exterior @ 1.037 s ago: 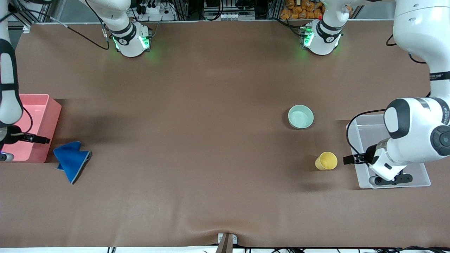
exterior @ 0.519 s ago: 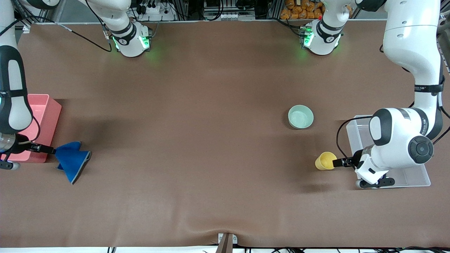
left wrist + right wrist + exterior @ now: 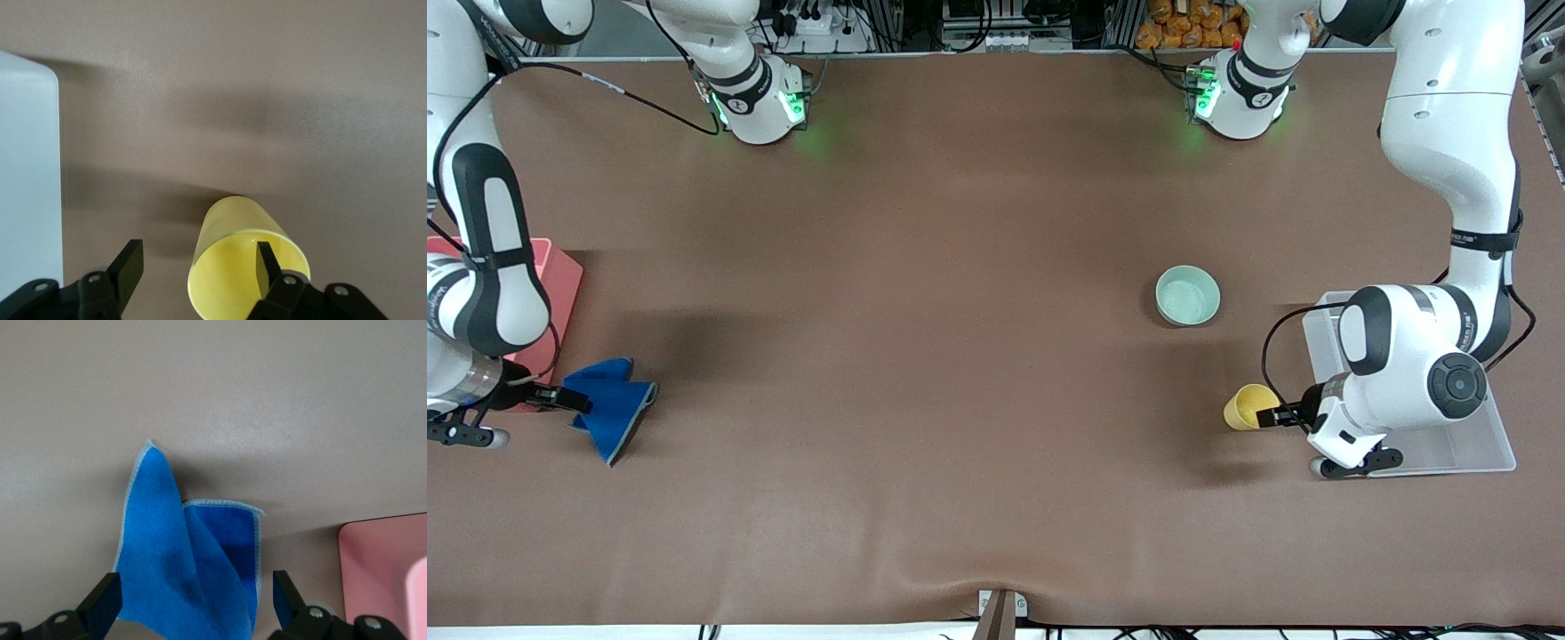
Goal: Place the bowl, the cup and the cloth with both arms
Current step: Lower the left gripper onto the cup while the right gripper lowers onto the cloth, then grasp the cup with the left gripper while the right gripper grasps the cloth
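- Blue royal fabric cloth (image 3: 611, 404) with thin grey edge trim lies crumpled on the brown table mat (image 3: 960, 356), toward the right arm's end, just beside the pink plastic bin (image 3: 560, 284) and a bit nearer the front camera than it.
- Right gripper (image 3: 569, 398) is still well above the cloth. Right wrist view: fingers (image 3: 105, 603) spread wide, cloth (image 3: 190, 570) between them, no pinch visible.
- Yellow round handleless cup (image 3: 1248, 406) stands upright toward the left arm's end, just beside the clear plastic tray (image 3: 1485, 444).
- Left gripper (image 3: 1276, 415) is at the cup's rim. Left wrist view: jaws wide apart, one finger (image 3: 267, 263) inside the cup (image 3: 233, 260), the other finger outside, clear of the wall. Not clamped.
- Same wrist view shows the tray's pale edge (image 3: 30, 180) beside the gripper.
- Left arm's (image 3: 1423, 364) wrist body hangs over the tray and covers much of it in the front view.
- Pale mint green shallow round glossy bowl (image 3: 1187, 295) sits upright, farther from the front camera than the cup, near it, apart from the tray.
- Right arm (image 3: 489, 276) overhangs the pink bin.
- Both arm bases, lit green, stand at the table's top edge: right base (image 3: 760, 102), left base (image 3: 1240, 98).
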`<state>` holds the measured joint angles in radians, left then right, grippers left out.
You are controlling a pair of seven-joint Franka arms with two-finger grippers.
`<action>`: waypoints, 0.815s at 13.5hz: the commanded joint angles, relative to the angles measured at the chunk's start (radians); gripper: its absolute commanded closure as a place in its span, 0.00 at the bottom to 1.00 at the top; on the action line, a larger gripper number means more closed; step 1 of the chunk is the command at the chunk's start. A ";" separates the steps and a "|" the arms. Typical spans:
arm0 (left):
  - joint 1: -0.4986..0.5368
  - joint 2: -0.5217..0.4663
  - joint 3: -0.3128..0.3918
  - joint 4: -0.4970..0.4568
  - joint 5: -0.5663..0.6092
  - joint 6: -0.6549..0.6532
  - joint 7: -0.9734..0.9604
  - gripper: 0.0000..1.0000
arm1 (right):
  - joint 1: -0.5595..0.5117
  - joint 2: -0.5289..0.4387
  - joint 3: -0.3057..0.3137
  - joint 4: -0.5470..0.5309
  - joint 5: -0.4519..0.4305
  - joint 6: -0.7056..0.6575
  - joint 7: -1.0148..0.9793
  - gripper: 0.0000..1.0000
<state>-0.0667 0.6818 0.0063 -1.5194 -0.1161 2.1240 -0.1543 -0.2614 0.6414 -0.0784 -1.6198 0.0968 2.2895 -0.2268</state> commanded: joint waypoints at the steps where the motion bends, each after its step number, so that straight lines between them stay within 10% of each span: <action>1: -0.001 -0.027 0.003 -0.051 -0.020 0.019 -0.005 0.24 | -0.002 0.021 -0.003 0.011 0.052 0.008 -0.012 0.00; 5: -0.008 -0.025 0.003 -0.056 -0.020 0.019 -0.008 0.76 | -0.009 0.027 -0.003 0.006 0.064 0.027 -0.012 1.00; 7: -0.008 -0.027 0.003 -0.051 -0.020 0.018 -0.017 1.00 | -0.009 0.027 -0.003 0.008 0.064 0.027 -0.022 1.00; 11: 0.007 -0.070 0.003 -0.041 -0.022 0.011 -0.045 1.00 | -0.002 0.012 -0.004 0.012 0.063 0.019 -0.063 1.00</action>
<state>-0.0659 0.6682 0.0058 -1.5422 -0.1171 2.1346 -0.1789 -0.2646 0.6635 -0.0832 -1.6148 0.1366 2.3107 -0.2570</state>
